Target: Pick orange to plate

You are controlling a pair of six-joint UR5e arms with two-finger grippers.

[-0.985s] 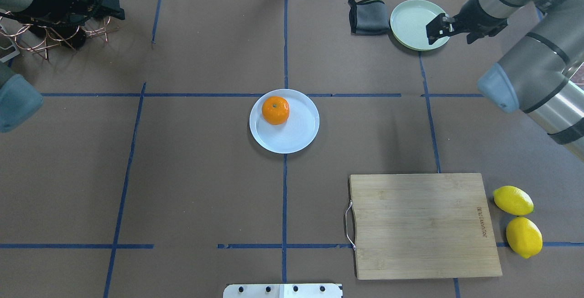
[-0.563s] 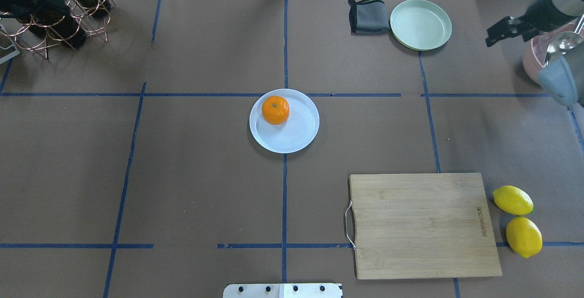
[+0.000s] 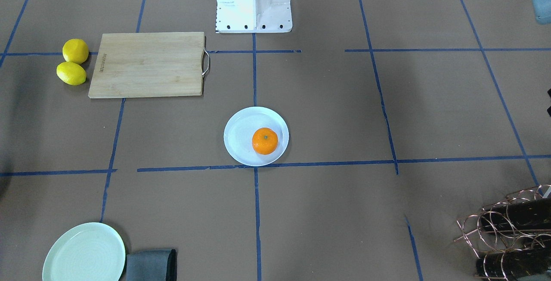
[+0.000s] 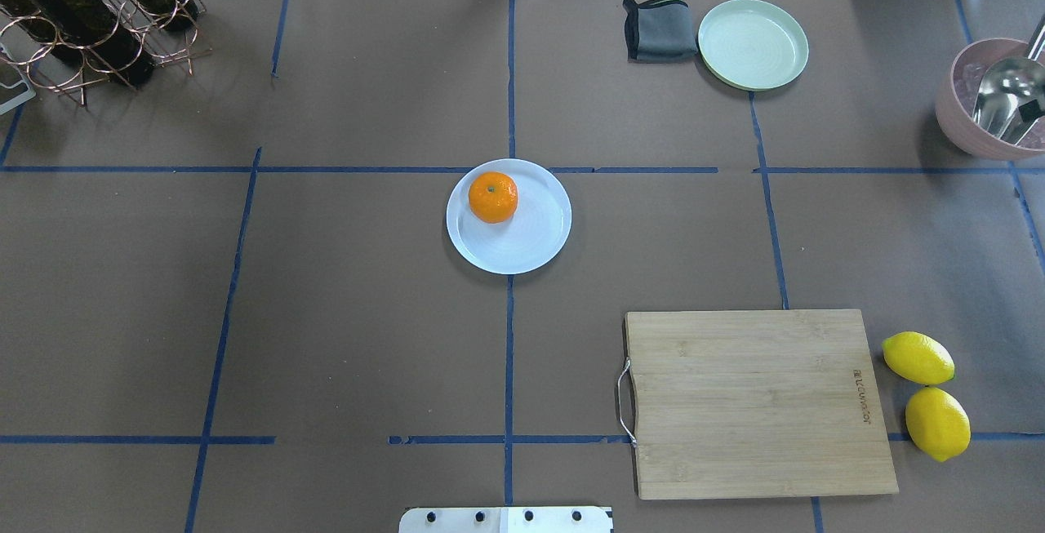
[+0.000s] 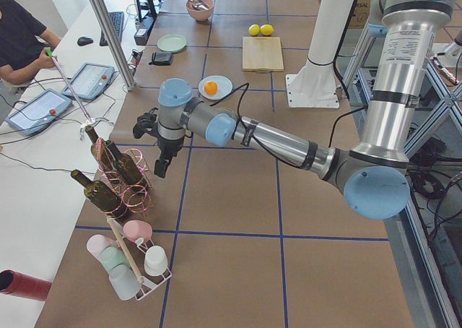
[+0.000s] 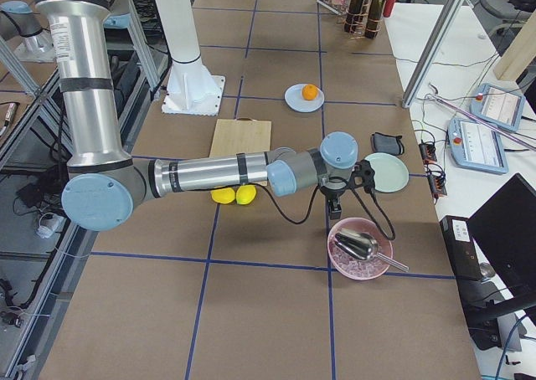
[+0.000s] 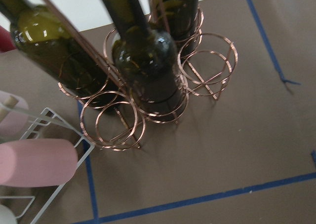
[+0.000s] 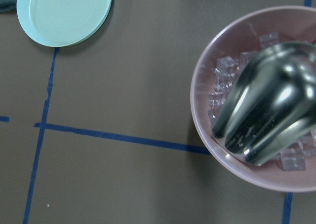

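Plainly shown at the middle of the brown paper-covered table [image 4: 326,313]: a small round bright-orange fruit [image 4: 492,197], green stem dot up, resting on the round pale bluish-white plate [image 4: 531,247]. Sat off-centre, toward the part of the rim farther from the robot and on its left. Touched nothing but the plate; gripped by nothing. Judged as already placed, with no carry left to make. No long axis to reckon with: round, and open to approach from any side.

Showed neither arm over the table in the overhead view. Found the left gripper [image 5: 160,167] only in the side view from the robot's left, hanging near the copper wire rack of dark green wine bottles [image 4: 98,35]. Its jaws stood wide open, and nothing was held. Found the right gripper [image 6: 334,208] only in the side view from the robot's right, hanging just beside the pink bowl of ice cubes with a metal scoop [image 4: 951,108]. Wide open and without any load too. Both well apart from the fruit, which lay inward toward the table's middle from each; judged neither as clearly nearer.

Elsewhere: a pale mint-green plate [image 4: 753,44] just beside a folded grey cloth [image 4: 657,27], and a rectangular bamboo cutting board [image 4: 755,402] with two yellow lemons [image 4: 918,357] beside it.
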